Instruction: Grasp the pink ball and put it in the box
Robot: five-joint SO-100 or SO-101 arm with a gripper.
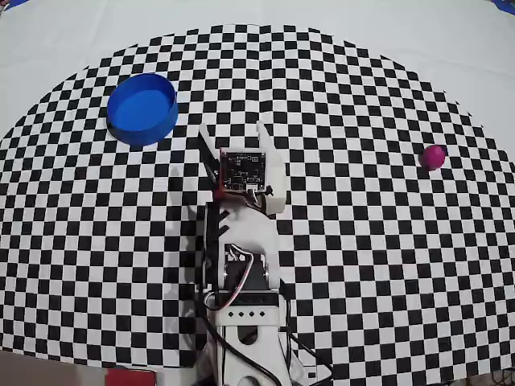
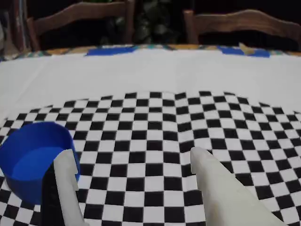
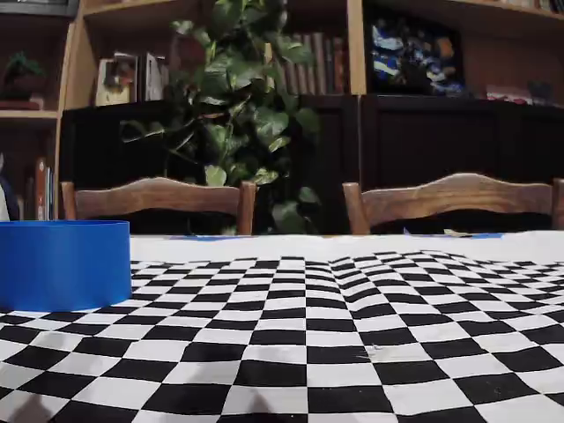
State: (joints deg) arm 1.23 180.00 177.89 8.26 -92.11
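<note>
Two-finger white gripper (image 2: 134, 162) spread wide, nothing between jaws. Round bright blue shallow tub (image 2: 29, 157) lower left on black-and-white checkered cloth (image 2: 155, 132), partly behind left finger. Wooden chair backs (image 2: 244, 21) beyond table edge.

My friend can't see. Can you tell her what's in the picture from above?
A white robot arm's open tool hangs empty over a checkered mat. The blue box sits upper left, and the pink ball lies far right.

Open checkered cloth on nearly every side of the arm

In the overhead view only the round bright blue shallow tub (image 1: 142, 108) at upper left and the small magenta-pink ball (image 1: 434, 156) far right interrupt the black-and-white checkered cloth (image 1: 346, 241); the white two-finger gripper (image 1: 234, 132), jaws spread, has bare squares ahead.
</note>
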